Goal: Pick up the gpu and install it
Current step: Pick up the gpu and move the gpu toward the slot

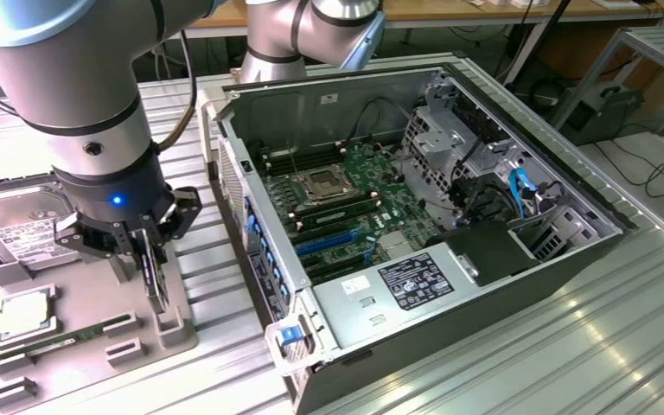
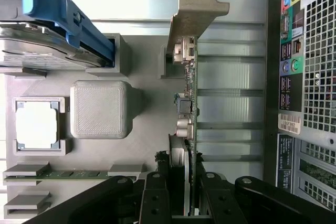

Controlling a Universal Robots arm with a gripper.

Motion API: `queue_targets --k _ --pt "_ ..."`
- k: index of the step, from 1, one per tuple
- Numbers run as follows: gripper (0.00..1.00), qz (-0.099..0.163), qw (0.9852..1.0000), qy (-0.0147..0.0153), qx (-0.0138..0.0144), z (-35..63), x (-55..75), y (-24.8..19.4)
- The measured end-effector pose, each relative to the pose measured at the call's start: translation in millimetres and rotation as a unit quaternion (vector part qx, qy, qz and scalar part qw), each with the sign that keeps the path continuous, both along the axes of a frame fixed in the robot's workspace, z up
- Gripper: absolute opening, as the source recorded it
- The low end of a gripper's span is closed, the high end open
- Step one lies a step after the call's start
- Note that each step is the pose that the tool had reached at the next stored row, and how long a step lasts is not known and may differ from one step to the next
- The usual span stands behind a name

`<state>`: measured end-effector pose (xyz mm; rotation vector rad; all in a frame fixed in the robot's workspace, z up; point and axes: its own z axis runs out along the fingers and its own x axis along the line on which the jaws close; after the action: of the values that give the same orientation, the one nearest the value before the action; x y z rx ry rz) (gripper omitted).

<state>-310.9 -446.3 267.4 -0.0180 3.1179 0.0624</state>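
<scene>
so, one view after the other:

1. exterior view: the gripper (image 1: 145,251) points down over the grey holder (image 1: 90,298), its jaws pinching the gpu (image 1: 156,281) by its two flat faces. the card stands on edge right between them, just above the holder. i cannot tell whether its lower edge is clear of the slot.
2. the open computer case (image 1: 257,251) lies to the exterior view's right of the card. its near wall stands between the card and the blue slots (image 1: 326,242) on the motherboard (image 1: 367,199).
3. the hard drive (image 1: 15,229) and the memory stick (image 1: 61,343) sit on the holder, on the exterior view's left, apart from the card.
4. wrist view: the gpu (image 2: 191,108) shows edge-on, its long axis running straight away from the gripper (image 2: 184,203) to the silver bracket (image 2: 197,9) at the far end. the fingers (image 2: 156,198) flank the fan end closely.
5. the case's ported back panel (image 2: 315,77) runs beside the card, parallel to it and near, not touching.
</scene>
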Motion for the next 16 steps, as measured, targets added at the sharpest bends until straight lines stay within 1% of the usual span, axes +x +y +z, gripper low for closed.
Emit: queue_targets --k 16 --pt "0.27 0.0 1.0 0.0 0.0 6.1 0.1 0.0"
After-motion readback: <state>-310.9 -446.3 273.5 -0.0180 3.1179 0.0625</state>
